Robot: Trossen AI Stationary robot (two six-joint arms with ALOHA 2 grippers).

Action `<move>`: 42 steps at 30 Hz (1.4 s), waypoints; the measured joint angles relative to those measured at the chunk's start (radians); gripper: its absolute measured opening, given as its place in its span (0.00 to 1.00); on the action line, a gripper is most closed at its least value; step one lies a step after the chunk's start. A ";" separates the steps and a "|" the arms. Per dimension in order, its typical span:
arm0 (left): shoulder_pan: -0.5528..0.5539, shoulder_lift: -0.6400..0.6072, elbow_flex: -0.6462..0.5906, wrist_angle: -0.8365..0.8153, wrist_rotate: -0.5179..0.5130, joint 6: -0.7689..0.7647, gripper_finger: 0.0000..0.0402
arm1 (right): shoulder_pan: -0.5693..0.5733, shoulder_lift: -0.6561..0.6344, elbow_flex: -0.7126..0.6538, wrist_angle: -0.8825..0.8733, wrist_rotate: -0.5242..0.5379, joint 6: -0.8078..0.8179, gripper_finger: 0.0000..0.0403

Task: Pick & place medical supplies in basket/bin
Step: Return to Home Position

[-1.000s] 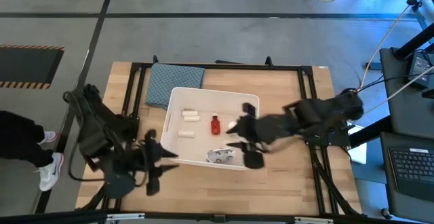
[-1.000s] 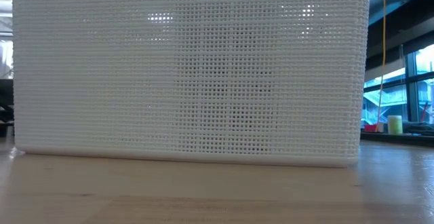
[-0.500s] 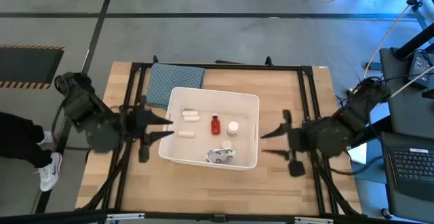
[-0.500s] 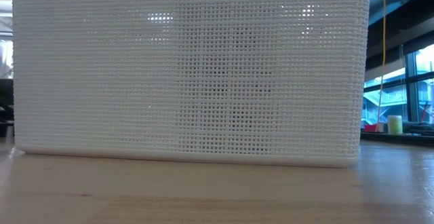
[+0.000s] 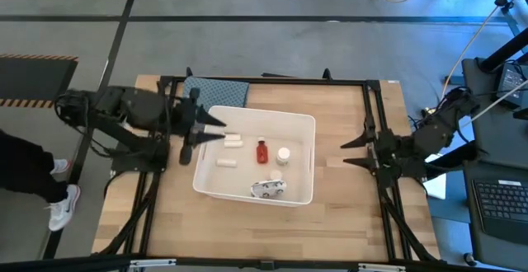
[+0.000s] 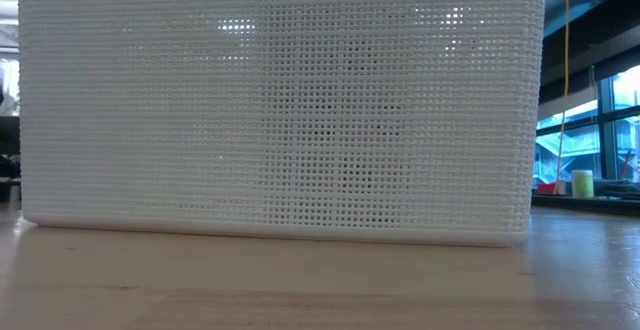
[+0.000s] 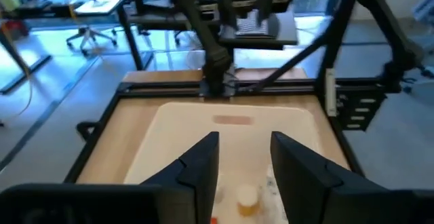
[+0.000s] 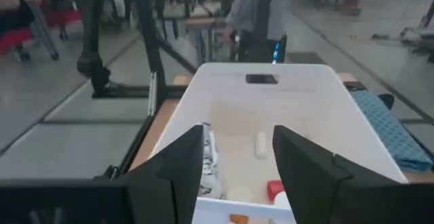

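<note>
The white tub (image 5: 301,130) stands mid-table, and its mesh wall (image 6: 280,110) fills the low view. Inside it lie short white tubes (image 5: 232,140), a red-brown bottle (image 5: 261,151), a white round-capped bottle (image 5: 283,155) and a silvery packet (image 5: 268,189). My left gripper (image 5: 205,137) is open at the tub's left rim, pointing right across it; its wrist view (image 7: 244,146) looks over the tub (image 7: 169,125). My right gripper (image 5: 351,152) is open and empty, to the right of the tub and pointing at it. The right wrist view (image 8: 237,142) shows the packet (image 8: 209,157) and a tube (image 8: 261,142).
A blue-grey folded cloth (image 5: 213,97) lies at the tub's far left corner, partly under the left arm. Black frame rails (image 5: 375,124) run along the table's sides. Bare wood (image 5: 247,231) lies near and to the right of the tub.
My right gripper has drawn back from above the tub's right half toward the table's right edge; the white round-capped bottle now shows where it was. My left gripper has swung from the table's near left corner toward the far edge and now stands at the tub's left rim.
</note>
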 joint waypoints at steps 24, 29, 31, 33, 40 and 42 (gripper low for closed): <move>0.195 -1.024 -1.072 0.465 0.094 -0.221 0.32 | -0.006 -0.488 -0.576 0.540 0.013 -0.069 0.44; 0.194 -1.152 -1.170 0.480 0.072 -0.258 0.32 | -0.007 -0.508 -0.678 0.666 0.038 -0.067 0.44; 0.195 -1.151 -1.178 0.442 0.064 -0.258 0.32 | -0.012 -0.514 -0.718 0.706 0.073 -0.056 0.44; 0.194 -1.126 -1.179 0.481 0.055 -0.241 0.32 | -0.030 -0.514 -0.755 0.738 0.089 -0.039 0.44; 0.195 -1.152 -1.236 0.452 -0.065 -0.237 0.32 | -0.131 -0.540 -0.875 0.878 0.091 -0.064 0.44; 0.194 -1.151 -1.244 0.466 -0.076 -0.236 0.32 | -0.157 -0.559 -0.905 0.908 0.092 -0.067 0.44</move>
